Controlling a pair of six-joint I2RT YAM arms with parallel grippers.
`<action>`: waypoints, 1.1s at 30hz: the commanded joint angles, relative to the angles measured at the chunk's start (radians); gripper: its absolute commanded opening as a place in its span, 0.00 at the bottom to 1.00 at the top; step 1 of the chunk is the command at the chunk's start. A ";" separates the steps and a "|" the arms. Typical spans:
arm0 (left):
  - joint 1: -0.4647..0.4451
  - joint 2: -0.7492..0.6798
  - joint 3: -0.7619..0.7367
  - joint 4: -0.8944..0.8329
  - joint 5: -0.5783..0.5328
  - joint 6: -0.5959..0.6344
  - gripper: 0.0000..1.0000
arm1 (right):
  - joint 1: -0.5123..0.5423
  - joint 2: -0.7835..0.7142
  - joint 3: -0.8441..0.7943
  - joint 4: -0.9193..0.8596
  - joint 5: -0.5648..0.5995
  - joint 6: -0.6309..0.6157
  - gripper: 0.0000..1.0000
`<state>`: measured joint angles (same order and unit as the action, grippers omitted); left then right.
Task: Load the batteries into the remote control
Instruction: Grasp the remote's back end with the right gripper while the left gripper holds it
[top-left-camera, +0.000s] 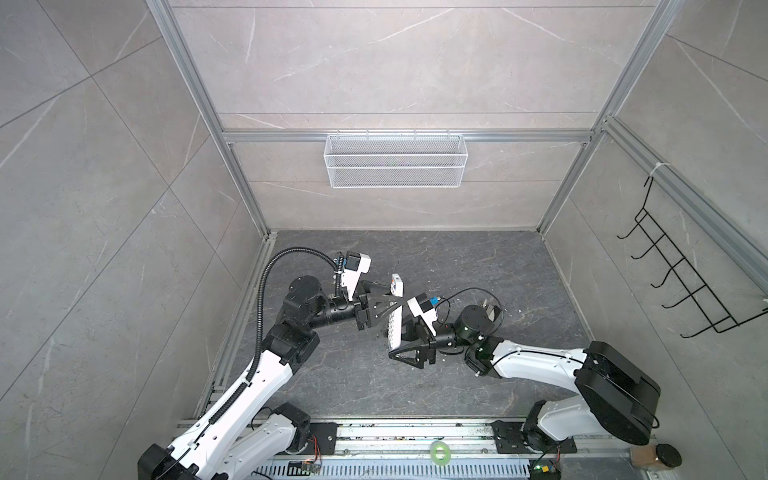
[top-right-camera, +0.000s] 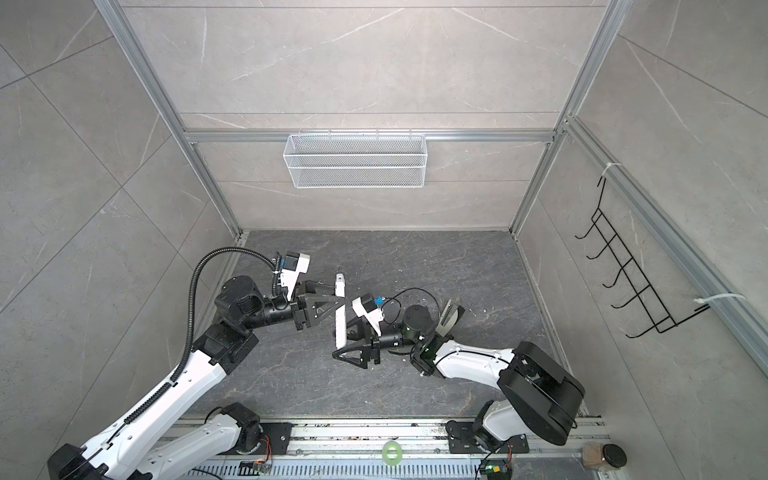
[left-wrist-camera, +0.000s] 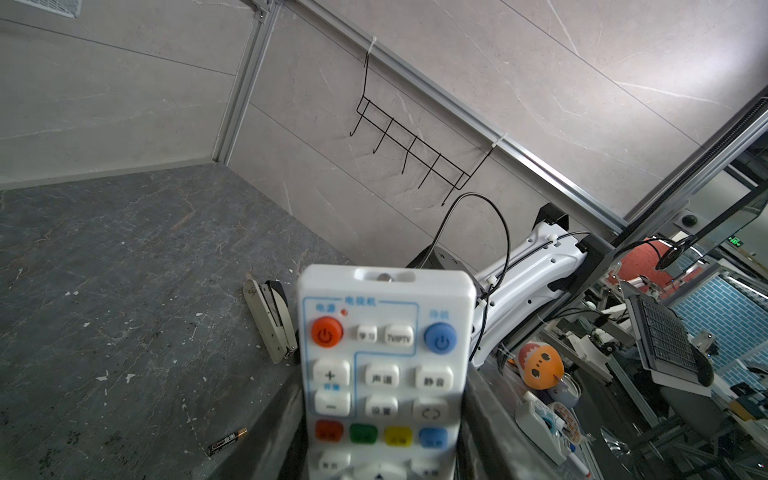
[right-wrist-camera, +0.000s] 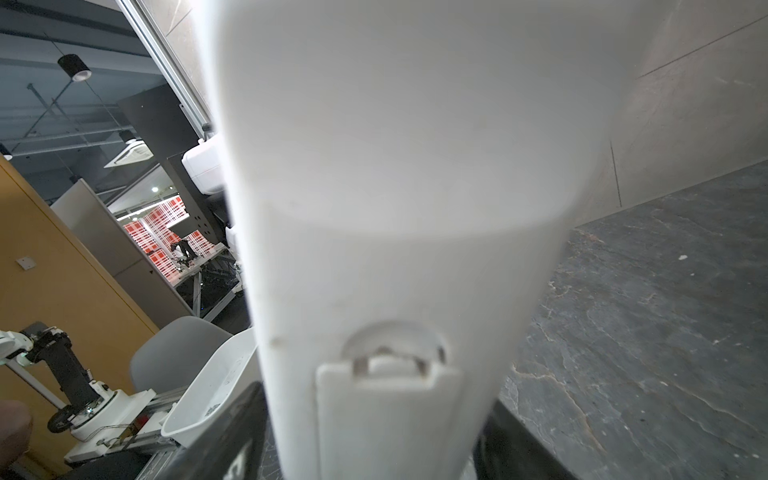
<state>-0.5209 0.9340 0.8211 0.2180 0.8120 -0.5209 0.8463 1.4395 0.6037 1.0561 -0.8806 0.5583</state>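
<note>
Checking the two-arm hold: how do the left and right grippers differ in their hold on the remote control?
The left gripper is clamped on the remote control near its coloured-button end; the right gripper straddles the other end, grip unclear. The left gripper faces the button side; the right gripper faces the plain back with the battery cover. Both have it between their fingers.

1. Left arm (top-left-camera: 266, 370) reaches inward, wrist level; left gripper (top-left-camera: 397, 296) clamps the remote control (left-wrist-camera: 382, 361).
2. Right arm (top-left-camera: 536, 361) reaches across, elbow bent; right gripper (top-left-camera: 397, 338) brackets its other end, contact unclear.
</note>
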 joint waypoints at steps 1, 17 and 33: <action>0.002 -0.010 0.049 0.063 -0.015 -0.013 0.00 | 0.007 0.010 0.024 0.043 -0.016 0.000 0.66; 0.002 -0.034 0.072 -0.129 -0.175 0.061 0.49 | 0.008 -0.050 0.031 -0.128 0.023 -0.101 0.12; 0.002 -0.087 0.018 -0.267 -0.428 0.095 0.84 | 0.046 -0.089 0.168 -0.818 0.791 -0.235 0.00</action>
<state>-0.5224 0.8551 0.8627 -0.1036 0.4210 -0.4191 0.8673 1.3392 0.7315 0.3225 -0.2756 0.3241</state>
